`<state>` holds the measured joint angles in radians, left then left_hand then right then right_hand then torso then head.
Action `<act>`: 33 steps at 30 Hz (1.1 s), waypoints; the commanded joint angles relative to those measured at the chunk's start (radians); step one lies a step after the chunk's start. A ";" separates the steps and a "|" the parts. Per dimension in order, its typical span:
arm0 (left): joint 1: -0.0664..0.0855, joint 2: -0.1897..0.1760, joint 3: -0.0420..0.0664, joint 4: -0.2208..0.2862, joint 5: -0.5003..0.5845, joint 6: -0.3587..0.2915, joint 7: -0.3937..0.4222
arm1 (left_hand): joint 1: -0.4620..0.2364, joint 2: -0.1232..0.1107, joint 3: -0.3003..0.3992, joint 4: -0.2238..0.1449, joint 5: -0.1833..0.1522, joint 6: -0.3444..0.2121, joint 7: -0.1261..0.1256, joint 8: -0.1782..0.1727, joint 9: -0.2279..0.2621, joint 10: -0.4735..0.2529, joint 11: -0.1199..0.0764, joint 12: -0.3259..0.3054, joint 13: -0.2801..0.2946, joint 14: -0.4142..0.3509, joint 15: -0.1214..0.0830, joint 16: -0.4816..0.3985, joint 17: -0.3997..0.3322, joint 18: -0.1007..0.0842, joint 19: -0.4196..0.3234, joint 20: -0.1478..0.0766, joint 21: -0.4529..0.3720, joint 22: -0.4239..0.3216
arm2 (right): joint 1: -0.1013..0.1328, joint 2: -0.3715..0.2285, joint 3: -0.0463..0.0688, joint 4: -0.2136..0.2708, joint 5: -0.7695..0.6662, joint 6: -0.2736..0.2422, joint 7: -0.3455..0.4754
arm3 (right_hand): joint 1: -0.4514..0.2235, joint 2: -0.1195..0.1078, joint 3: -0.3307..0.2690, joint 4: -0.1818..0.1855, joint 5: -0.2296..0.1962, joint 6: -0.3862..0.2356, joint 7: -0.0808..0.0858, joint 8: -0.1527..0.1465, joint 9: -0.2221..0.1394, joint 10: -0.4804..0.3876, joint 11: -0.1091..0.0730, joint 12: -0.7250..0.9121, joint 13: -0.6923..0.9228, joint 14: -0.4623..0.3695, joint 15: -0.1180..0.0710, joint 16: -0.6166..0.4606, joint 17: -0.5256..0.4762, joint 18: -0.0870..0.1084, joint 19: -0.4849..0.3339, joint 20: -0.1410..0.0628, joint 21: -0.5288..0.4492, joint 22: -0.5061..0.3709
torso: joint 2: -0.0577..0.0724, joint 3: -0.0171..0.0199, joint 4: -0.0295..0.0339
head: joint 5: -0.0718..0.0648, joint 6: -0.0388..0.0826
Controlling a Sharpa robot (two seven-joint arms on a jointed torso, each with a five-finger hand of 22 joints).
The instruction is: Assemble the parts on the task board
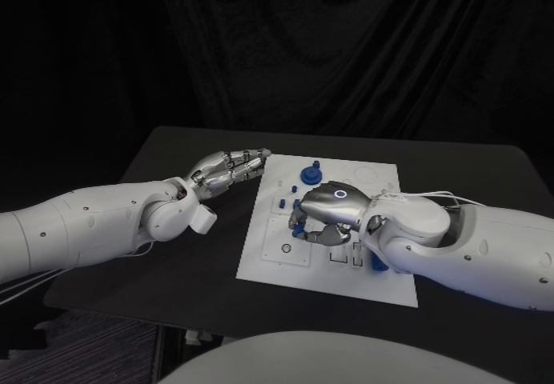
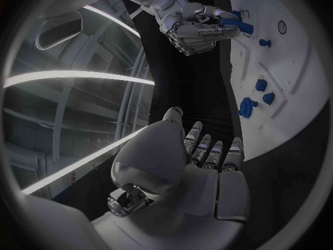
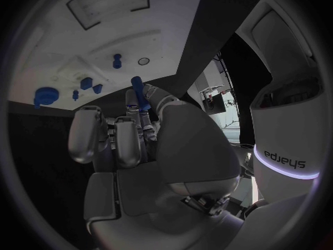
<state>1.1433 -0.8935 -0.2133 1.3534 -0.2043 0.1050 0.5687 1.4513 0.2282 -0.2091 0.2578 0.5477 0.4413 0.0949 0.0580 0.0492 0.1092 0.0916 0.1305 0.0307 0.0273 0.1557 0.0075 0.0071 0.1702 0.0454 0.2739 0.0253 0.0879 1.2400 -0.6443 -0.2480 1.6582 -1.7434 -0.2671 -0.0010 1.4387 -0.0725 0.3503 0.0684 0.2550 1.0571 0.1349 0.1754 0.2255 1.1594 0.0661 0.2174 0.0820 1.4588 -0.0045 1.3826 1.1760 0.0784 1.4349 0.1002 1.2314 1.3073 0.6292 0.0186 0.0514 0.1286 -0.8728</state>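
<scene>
Parts: small blue pieces on task board [image 1: 277,268], frame centre | right hand [image 1: 327,210] over board, pinching a blue peg [image 3: 139,89] | left hand [image 1: 229,169] at board's upper-left edge, holding nothing, fingers straight and close together | peg looks light, stiff, probably slick plastic, so grab mid-shaft

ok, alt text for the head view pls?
The right hand holds a blue part over the white task board on a black table. The left hand hovers at the board's left edge, holding nothing, near a round blue part.
</scene>
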 commanded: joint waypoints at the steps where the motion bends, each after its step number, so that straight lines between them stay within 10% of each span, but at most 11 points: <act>1: -0.002 0.006 0.001 0.000 -0.001 0.006 0.012 | 0.007 0.000 0.000 -0.003 0.005 -0.002 -0.001 0.003 0.000 0.000 0.004 0.004 0.000 -0.003 0.003 0.003 0.001 0.010 0.000 0.006 0.003 0.000 | -0.014 0.031 0.001 -0.021 -0.026 0.029 0.010 | 0.005 0.000 0.004 -0.004 0.004 0.014 -0.014 0.009 0.054 0.005 -0.001 -0.006 -0.002 0.000 -0.006 -0.001 -0.002 -0.007 -0.002 -0.005 0.002 0.169 | 0.001 -0.0017 0.0013 | 0.001 0.000; 33: -0.003 0.021 0.001 -0.010 -0.001 0.010 0.010 | 0.011 0.003 0.004 -0.007 0.012 -0.002 0.001 0.003 0.001 -0.003 0.008 0.003 0.000 -0.006 -0.009 0.002 0.000 0.011 0.004 0.006 0.005 0.004 | -0.048 0.095 0.001 -0.084 -0.102 0.079 -0.011 | 0.019 -0.007 0.011 -0.019 0.004 0.013 -0.011 0.004 0.058 0.018 -0.002 -0.014 -0.002 -0.001 -0.006 -0.002 -0.004 -0.006 -0.003 -0.005 0.001 0.169 | -0.001 -0.0002 -0.0031 | 0.004 0.000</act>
<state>1.1427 -0.8743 -0.2134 1.3431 -0.2043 0.1052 0.5677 1.4513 0.2282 -0.2063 0.2549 0.5554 0.4413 0.0950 0.0580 0.0490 0.1092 0.0916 0.1306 0.0307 0.0234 0.1518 0.0075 0.0068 0.1701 0.0454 0.2738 0.0253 0.0901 1.1949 -0.5483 -0.2477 1.5743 -1.8199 -0.2003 0.0064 1.4446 -0.0793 0.3613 0.0546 0.2540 1.0552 0.1329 0.1771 0.2255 1.1703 0.0622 0.2081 0.0790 1.4589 -0.0044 1.3826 1.1727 0.0783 1.4349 0.1002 1.2314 1.3073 0.6285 0.0196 0.0480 0.1336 -0.8728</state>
